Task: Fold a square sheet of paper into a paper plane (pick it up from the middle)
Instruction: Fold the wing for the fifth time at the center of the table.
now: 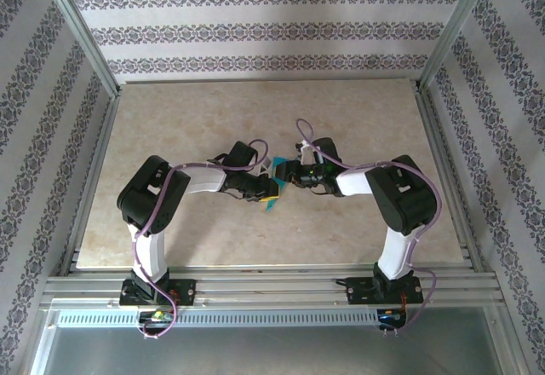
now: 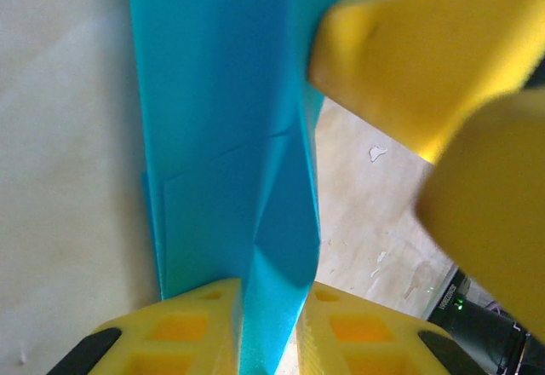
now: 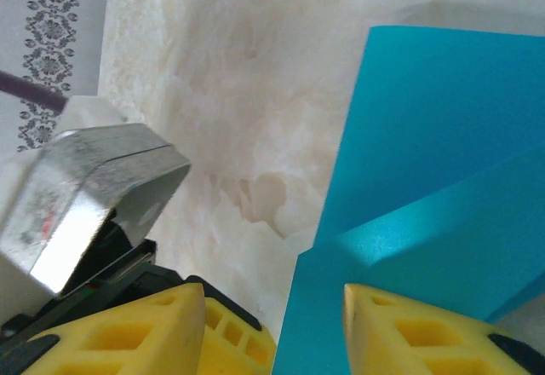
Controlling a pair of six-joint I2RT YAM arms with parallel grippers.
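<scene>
**Paper plane: somewhere mid-fold, both claws crowding in**

Left claw (image 2: 271,307) is sitting nearest, and the teal sheet of paper (image 2: 221,136), already creased into a narrow strip, is running out from between its pads. Honestly can't tell if it's pinching or just loosely hugging it. Just beyond the left claw, the right claw (image 3: 272,288) is hanging spread, straddling the sheet's edge. Desk (image 3: 213,94) is lying underneath the left claw. I'm guessing it's working a lengthwise fold; next the right claw is needing a firm bite on that edge.
</scene>
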